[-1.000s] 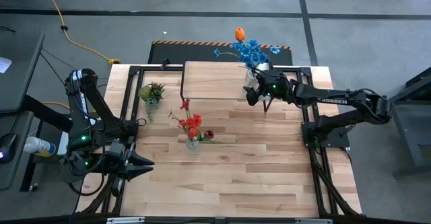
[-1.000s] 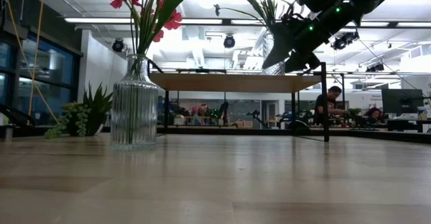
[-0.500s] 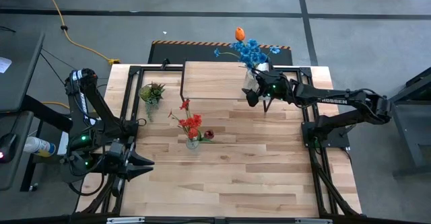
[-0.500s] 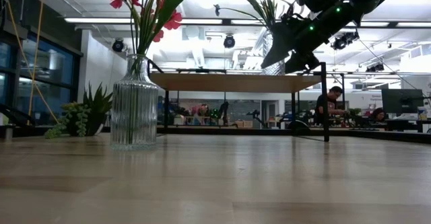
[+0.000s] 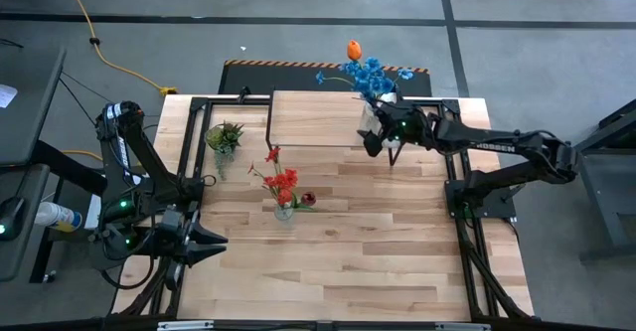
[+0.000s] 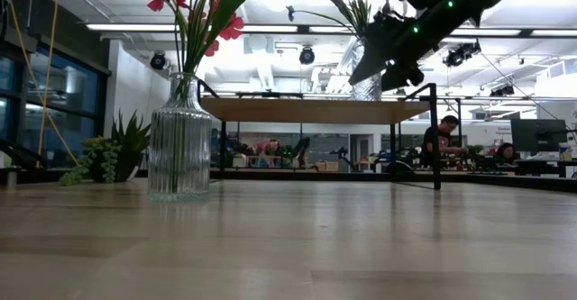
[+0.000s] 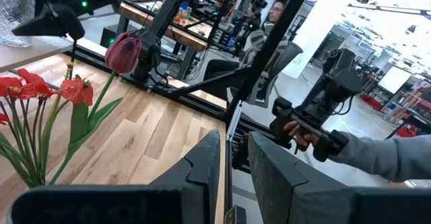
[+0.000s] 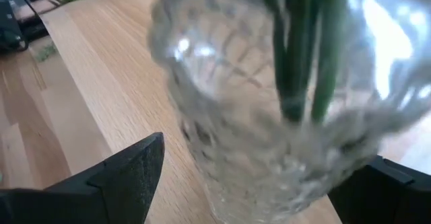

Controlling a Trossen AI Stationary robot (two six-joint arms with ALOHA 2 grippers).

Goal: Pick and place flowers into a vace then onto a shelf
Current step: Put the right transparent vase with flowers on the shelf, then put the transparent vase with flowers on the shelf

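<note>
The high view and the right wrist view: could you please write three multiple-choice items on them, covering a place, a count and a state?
1. Where does the clear glass vase of blue flowers and an orange tulip stand?
A. On the low light-wood shelf with black legs
B. Beside the potted plant
C. On the floor

2. How many glass vases show from above?
A. One
B. Two
C. Three

3. How is the right gripper?
A. Shut on a stem
B. Open, its fingers either side of the vase
C. Open, far from any vase

Answers:
1 A: its base sits on the shelf's plank.
2 B: the other, a ribbed glass vase of red flowers, stands mid-table.
3 B: the wrist view shows gaps between both fingers and the glass.

The left gripper waits at the table's near left corner.
</note>
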